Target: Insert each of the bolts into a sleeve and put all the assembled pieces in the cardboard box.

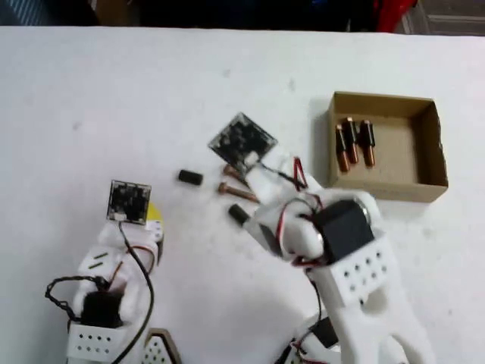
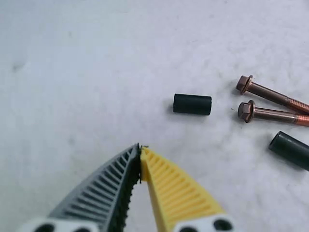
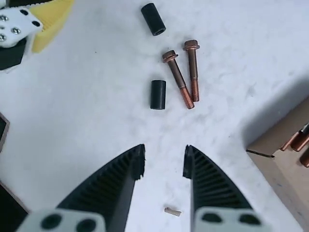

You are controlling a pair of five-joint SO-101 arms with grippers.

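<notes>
Ribbed black right tool (image 3: pixel 164 157) gapes wide near threaded copper bolts (image 3: pixel 193 72); grey-and-yellow left tool (image 2: pixel 140 149) is pinched closed.

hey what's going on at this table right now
Two robot arms are partway through a bolt-and-sleeve assembly job. Three assembled pieces already lie in the brown cardboard box. Two copper-coloured bolts and two short black cylindrical sleeves lie loose on the white table, none joined. The right arm's black tool is open and empty above the table, close to the bolts. The left arm's grey-and-yellow tool is shut and empty, a little way from one sleeve.
</notes>
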